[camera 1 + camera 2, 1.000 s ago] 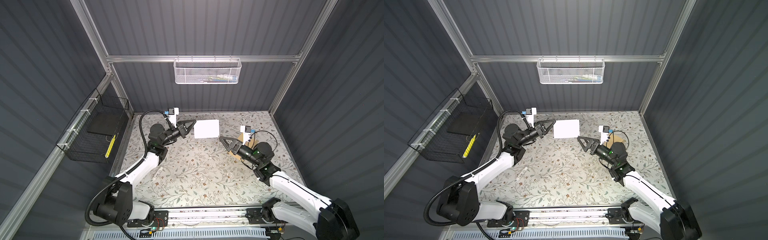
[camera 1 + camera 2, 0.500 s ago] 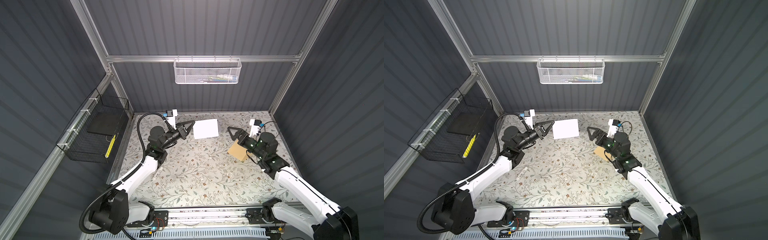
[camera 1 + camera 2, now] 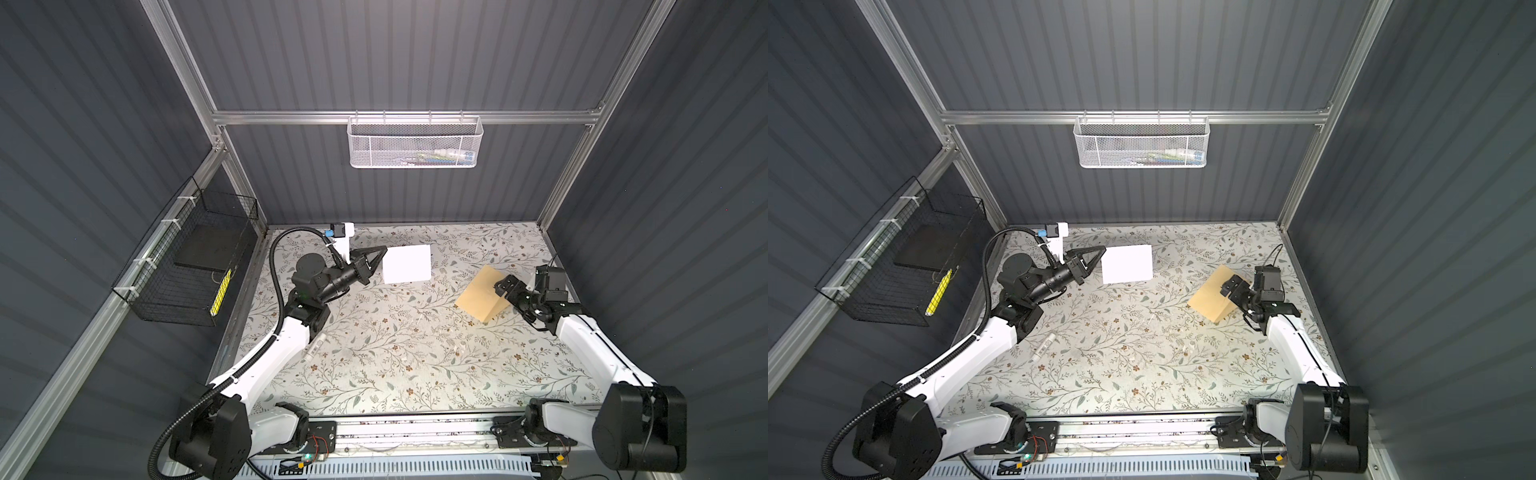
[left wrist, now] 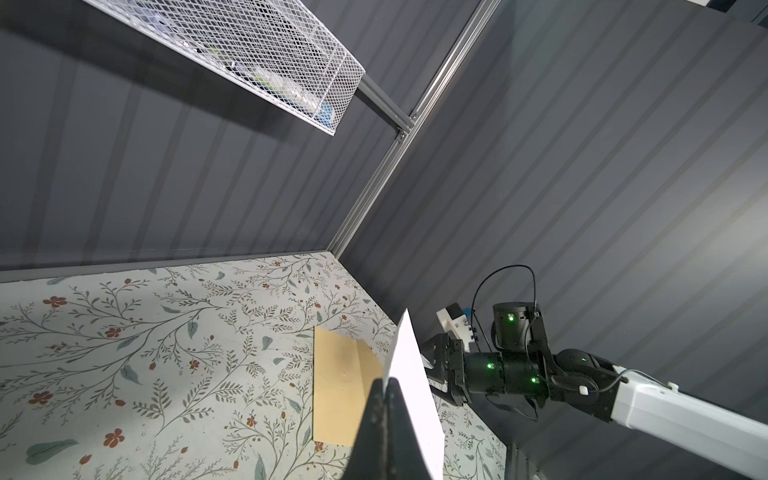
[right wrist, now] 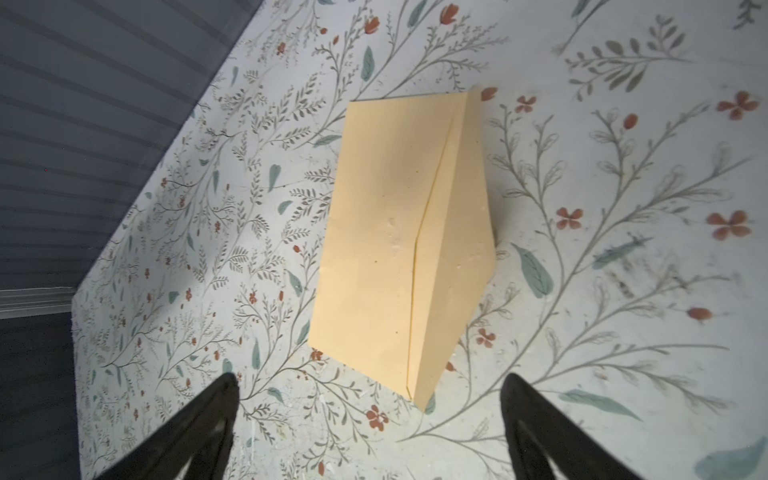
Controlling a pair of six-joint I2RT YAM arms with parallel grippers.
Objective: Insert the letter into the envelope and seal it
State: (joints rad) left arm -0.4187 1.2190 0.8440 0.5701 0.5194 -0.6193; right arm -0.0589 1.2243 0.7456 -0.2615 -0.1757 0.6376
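A: Where's the letter?
B: L gripper (image 3: 384, 249) is clamped on one edge of the letter (image 3: 407, 264). It holds it off the table (image 3: 395, 353) near the middle, well apart from the envelope (image 3: 478, 297).
A: And the R side?
B: R gripper (image 5: 371, 384) hangs over the envelope, jaws spread wide, nothing in them. The envelope lies far right; its flap looks part-lifted.
A: Step in hand?
B: Prob. opening the flap. R should catch only the flap edge w/o dragging the body. Then L brings the sheet's free edge in square to the mouth. Thin paper likely droops, so go slow.
A: Anything in the way?
B: Black wire basket (image 3: 187, 270) on the left wall, white stick (image 3: 312, 348) beside L arm, mesh basket (image 3: 413, 143) on the back wall. All sit off the path.
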